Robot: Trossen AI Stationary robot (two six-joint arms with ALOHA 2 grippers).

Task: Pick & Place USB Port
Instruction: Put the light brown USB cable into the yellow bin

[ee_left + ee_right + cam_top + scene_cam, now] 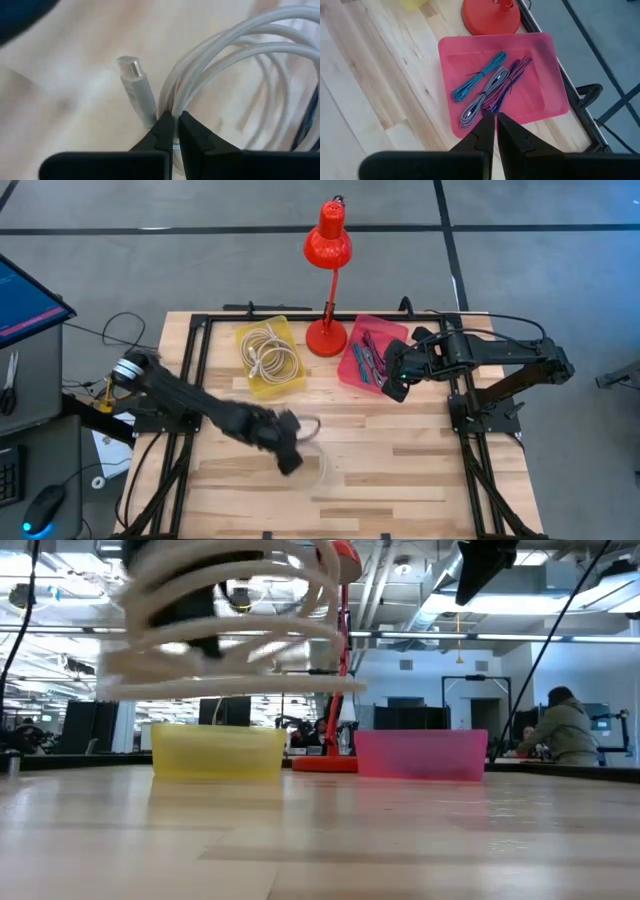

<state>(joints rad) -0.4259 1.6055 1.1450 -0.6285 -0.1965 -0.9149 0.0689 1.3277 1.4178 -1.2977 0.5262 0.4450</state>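
A white coiled USB cable (235, 45) hangs in my left gripper (175, 124), which is shut on it over the middle of the table's near half (290, 452). The cable's silver plug (131, 67) sticks out beside the fingers. In the low view the coil (230, 630) floats above the tabletop. My right gripper (495, 122) is shut and empty, hovering over the pink bin (540, 55), which holds blue, grey and purple cables (485, 90). The yellow bin (270, 357) holds more white cables. My left gripper pinches several strands of the white coil (172, 107) together between its two fingertips, close to the plug end. The coil is lifted clear of the table and spreads out beyond the fingers, with the plug end free.
A red desk lamp (327, 275) stands between the yellow and pink bins at the far edge. Bare wood lies across the near half of the table (400, 480). A person (563, 730) sits in the room behind.
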